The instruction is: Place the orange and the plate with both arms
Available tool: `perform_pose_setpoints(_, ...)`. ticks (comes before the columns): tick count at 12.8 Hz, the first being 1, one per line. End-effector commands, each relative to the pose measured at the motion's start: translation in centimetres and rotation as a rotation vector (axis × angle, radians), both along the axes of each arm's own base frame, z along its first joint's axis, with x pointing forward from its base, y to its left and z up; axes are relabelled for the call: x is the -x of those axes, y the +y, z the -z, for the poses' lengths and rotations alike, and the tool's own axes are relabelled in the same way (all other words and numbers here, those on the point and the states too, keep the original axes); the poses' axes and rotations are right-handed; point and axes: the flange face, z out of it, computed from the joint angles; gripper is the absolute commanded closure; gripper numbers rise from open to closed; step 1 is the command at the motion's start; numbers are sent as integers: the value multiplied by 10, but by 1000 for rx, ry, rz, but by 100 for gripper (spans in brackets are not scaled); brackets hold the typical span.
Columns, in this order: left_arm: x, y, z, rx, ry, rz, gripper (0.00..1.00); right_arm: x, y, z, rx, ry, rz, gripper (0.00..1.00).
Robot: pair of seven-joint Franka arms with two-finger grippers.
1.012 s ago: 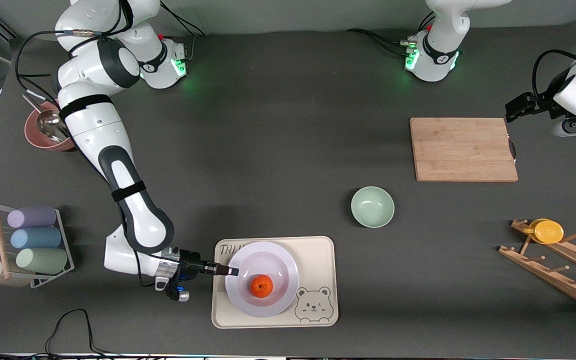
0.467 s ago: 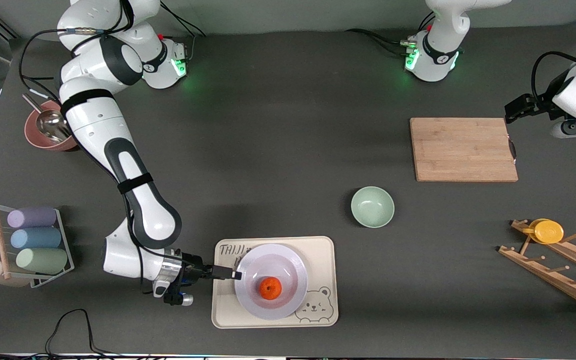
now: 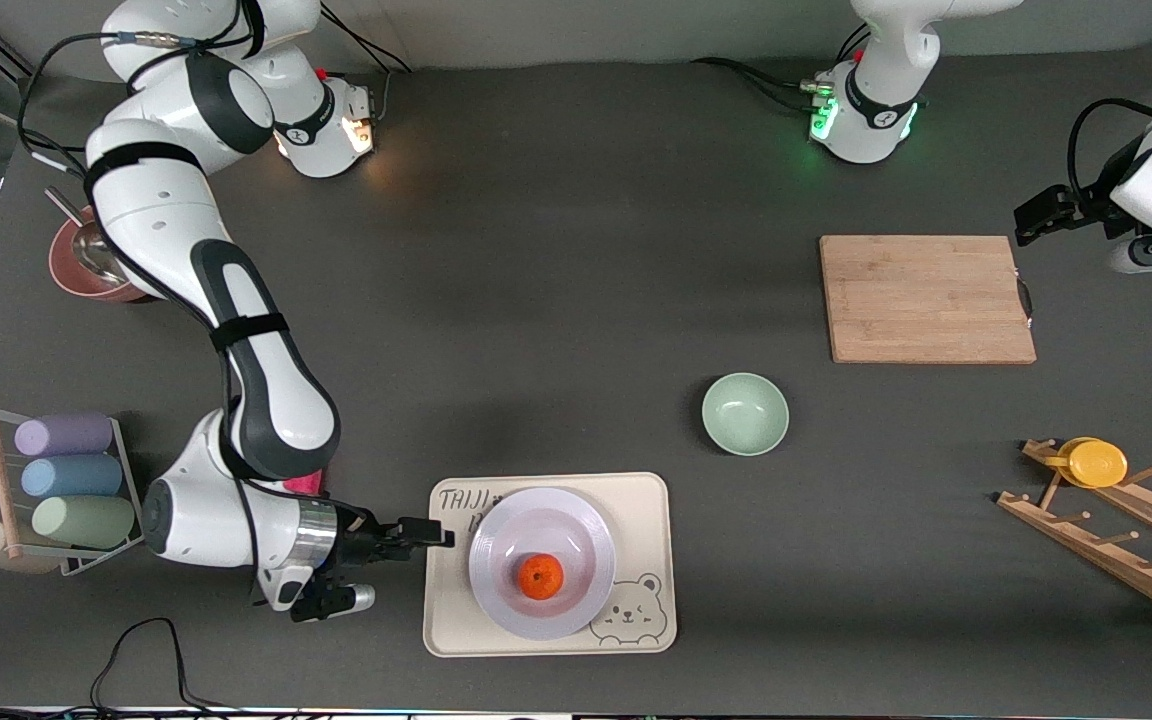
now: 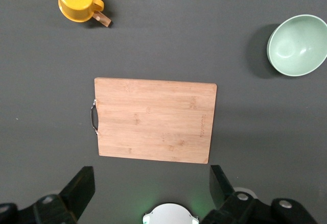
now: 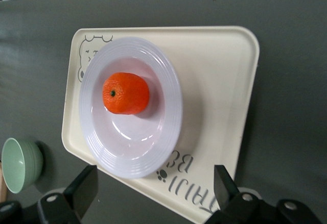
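Note:
The white plate (image 3: 564, 532) lies on the cream bear-printed tray (image 3: 642, 508), nearer to the front camera than the green bowl. The orange (image 3: 541, 577) sits in the plate's shallow centre. My right gripper (image 3: 432, 530) stands open at the tray's edge toward the right arm's end, just clear of the plate's rim. In the right wrist view its fingers (image 5: 85, 187) flank the tray (image 5: 219, 76), with the plate (image 5: 153, 132) and orange (image 5: 125, 93) ahead of them. My left gripper (image 3: 1034, 214) hangs open and empty over the table beside the cutting board, where the left arm waits.
A wooden cutting board (image 3: 926, 298) lies toward the left arm's end, a pale green bowl (image 3: 745, 413) mid-table. A wooden rack with a yellow cup (image 3: 1096, 462) stands at the left arm's end. A rack of pastel cups (image 3: 66, 478) and a red-brown bowl (image 3: 86, 280) are at the right arm's end.
The right gripper slid the plate with the orange slightly toward the bear print, then opened, let go of the rim and drew back. The left arm has barely moved.

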Motion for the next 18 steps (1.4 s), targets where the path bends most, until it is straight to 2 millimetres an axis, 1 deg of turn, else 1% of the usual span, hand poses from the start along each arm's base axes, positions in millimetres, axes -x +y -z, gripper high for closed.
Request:
perform_pose_setpoints(1,-1,0,-27,-13,-45,18,0,19,-3,-69,146,0,-33,0)
perform_pose_setpoints(2,-1,-3,-31,-14,-51,15,0,35,-2,-91,178,42,-44,0)
perform_pose_setpoints(3,-1,-8,-35,-16,-62,27,0,48,-8,-108,210,82,-37,0)
perform_pose_setpoints(4,-2,-6,-40,-15,-72,25,0,65,-18,-123,252,144,-8,0)
perform_pose_setpoints(5,-3,-5,-40,-15,-79,23,0,81,-28,-132,296,177,1,0)
perform_pose_setpoints(6,-4,-3,-39,-16,-85,10,0,102,-40,-150,363,166,3,0)
perform_pose_setpoints(7,-5,-2,-38,-16,-88,9,0,127,-58,-166,447,122,19,0)
perform_pose_setpoints(8,-7,-6,-38,-15,-94,21,0,152,-91,-180,477,83,72,0)
perform_pose_setpoints(9,-9,-9,-35,-15,-81,30,0,176,-118,-192,489,68,109,0)
perform_pose_setpoints(10,-10,-9,-32,-14,-73,28,0,195,-131,-209,497,58,130,0)
perform_pose_setpoints(12,-12,-5,-30,-14,-63,23,0,231,-167,-244,507,58,182,0)
perform_pose_setpoints(13,-13,-7,-29,-12,-59,32,0,247,-184,-252,506,49,192,0)
perform_pose_setpoints(14,-14,-11,-28,-13,-59,37,0,262,-197,-251,504,47,209,0)
perform_pose_setpoints(15,-17,-11,-24,-12,-54,22,0,274,-198,-251,502,47,212,0)
perform_pose_setpoints(16,-17,-12,-24,-8,-54,25,0,281,-205,-251,503,61,224,0)
perform_pose_setpoints(17,-18,-7,-27,1,-58,24,0,286,-205,-250,501,96,218,0)
perform_pose_setpoints(18,-26,-4,-20,6,-50,20,0,292,-204,-253,503,114,212,0)
